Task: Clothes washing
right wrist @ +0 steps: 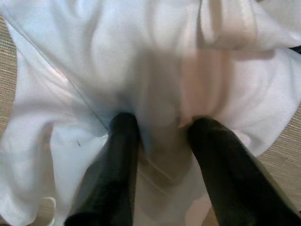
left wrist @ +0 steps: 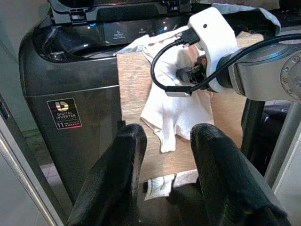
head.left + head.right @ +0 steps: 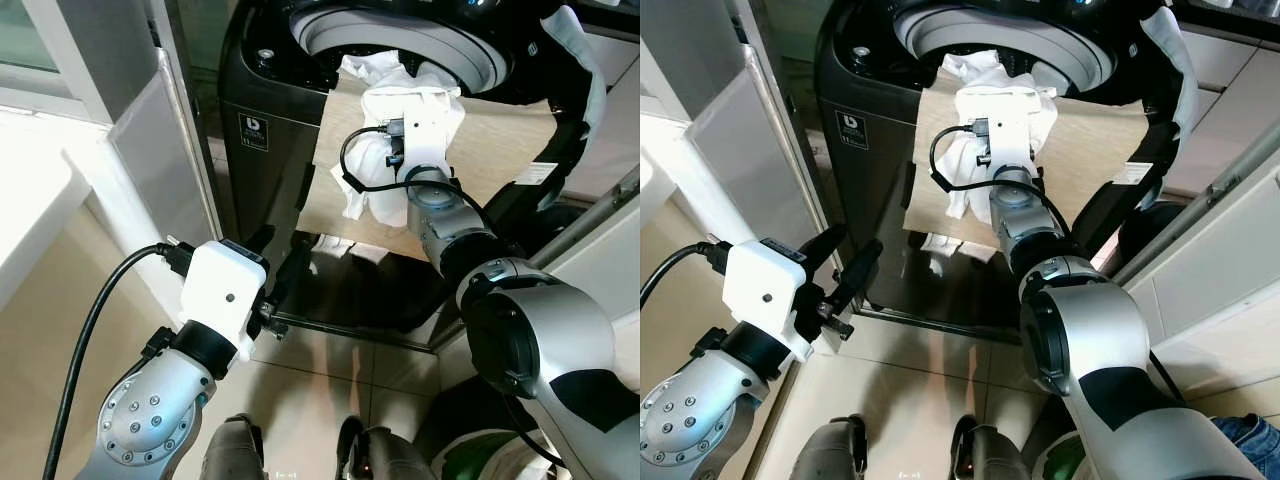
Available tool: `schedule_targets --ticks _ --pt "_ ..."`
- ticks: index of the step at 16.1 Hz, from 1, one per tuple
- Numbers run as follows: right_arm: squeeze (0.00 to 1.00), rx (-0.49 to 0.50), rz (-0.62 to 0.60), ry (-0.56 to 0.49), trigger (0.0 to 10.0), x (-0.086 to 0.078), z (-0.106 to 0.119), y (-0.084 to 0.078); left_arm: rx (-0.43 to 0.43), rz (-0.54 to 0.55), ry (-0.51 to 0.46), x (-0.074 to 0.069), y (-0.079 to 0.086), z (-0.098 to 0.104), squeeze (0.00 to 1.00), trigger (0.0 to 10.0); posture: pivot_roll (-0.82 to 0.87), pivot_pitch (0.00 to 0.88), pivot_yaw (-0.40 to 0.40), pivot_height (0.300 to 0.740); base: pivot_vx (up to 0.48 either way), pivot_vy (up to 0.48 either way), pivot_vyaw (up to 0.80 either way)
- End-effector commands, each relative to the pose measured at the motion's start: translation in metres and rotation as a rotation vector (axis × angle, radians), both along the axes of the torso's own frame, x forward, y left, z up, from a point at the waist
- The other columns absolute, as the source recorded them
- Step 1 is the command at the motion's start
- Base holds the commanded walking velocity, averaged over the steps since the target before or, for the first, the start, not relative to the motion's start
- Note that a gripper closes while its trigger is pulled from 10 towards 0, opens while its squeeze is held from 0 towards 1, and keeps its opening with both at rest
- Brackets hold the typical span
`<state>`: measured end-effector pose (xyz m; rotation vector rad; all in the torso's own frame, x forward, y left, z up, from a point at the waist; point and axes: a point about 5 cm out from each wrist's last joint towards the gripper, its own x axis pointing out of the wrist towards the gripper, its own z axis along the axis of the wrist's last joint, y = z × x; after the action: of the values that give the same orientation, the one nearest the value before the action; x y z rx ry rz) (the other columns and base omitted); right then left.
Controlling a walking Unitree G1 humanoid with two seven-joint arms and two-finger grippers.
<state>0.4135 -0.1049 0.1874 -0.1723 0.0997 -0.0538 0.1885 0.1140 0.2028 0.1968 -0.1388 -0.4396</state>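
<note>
White cloth drapes over the washing machine rim, right gripper fingers spread and pressed into it to push it in; left gripper waits spread.

Head eyes look down at washer; left wrist faces it; right wrist close on cloth.

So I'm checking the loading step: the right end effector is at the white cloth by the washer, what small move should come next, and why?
Probably close the right end effector on the white cloth. Its fingers are spread and pressed into the fabric, which hangs from the washing machine opening down a wooden panel, not yet inside the drum. The left end effector waits open, lower down.
</note>
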Motion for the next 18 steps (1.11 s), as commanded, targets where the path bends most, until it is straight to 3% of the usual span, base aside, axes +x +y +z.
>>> schedule_targets --ticks 1,4,9,13,15,16,18 --pt "0.0 -0.009 0.008 -0.059 0.0 0.005 0.02 -0.002 -0.001 -0.009 -0.016 -0.002 -0.003 0.003 0.0 10.0 0.33 0.209 -0.102 0.74 0.0 0.0 0.0" --pt "0.0 -0.015 0.031 -0.132 0.0 0.009 0.043 0.003 0.001 -0.011 -0.021 0.0 -0.005 0.002 0.0 10.0 0.32 0.206 -0.103 0.74 0.0 0.0 0.0" --pt "0.0 0.021 0.079 -0.301 0.0 0.013 0.102 0.013 -0.007 -0.009 -0.041 0.009 -0.008 0.003 0.0 10.0 0.29 0.186 -0.119 0.74 0.0 0.0 0.0" --pt "0.0 -0.052 0.068 -0.445 0.0 0.011 0.146 0.013 -0.009 0.005 -0.059 0.013 -0.008 0.003 0.0 10.0 0.29 0.178 -0.133 0.74 0.0 0.0 0.0" --pt "0.0 -0.153 -0.033 -0.473 0.0 0.011 0.155 -0.002 -0.007 0.009 -0.062 0.014 -0.007 0.003 0.0 10.0 0.29 0.178 -0.136 0.74 0.0 0.0 0.0" --pt "0.0 -0.229 -0.106 -0.472 10.0 0.012 0.152 -0.013 -0.005 0.01 -0.064 0.014 -0.007 0.003 0.0 10.0 0.29 0.177 -0.134 0.74 0.0 0.0 0.0" --pt "0.0 -0.243 -0.145 -0.487 10.0 0.011 0.15 -0.017 -0.005 0.011 -0.065 0.015 -0.007 0.003 0.0 10.0 0.29 0.175 -0.131 0.74 0.0 0.0 0.0"
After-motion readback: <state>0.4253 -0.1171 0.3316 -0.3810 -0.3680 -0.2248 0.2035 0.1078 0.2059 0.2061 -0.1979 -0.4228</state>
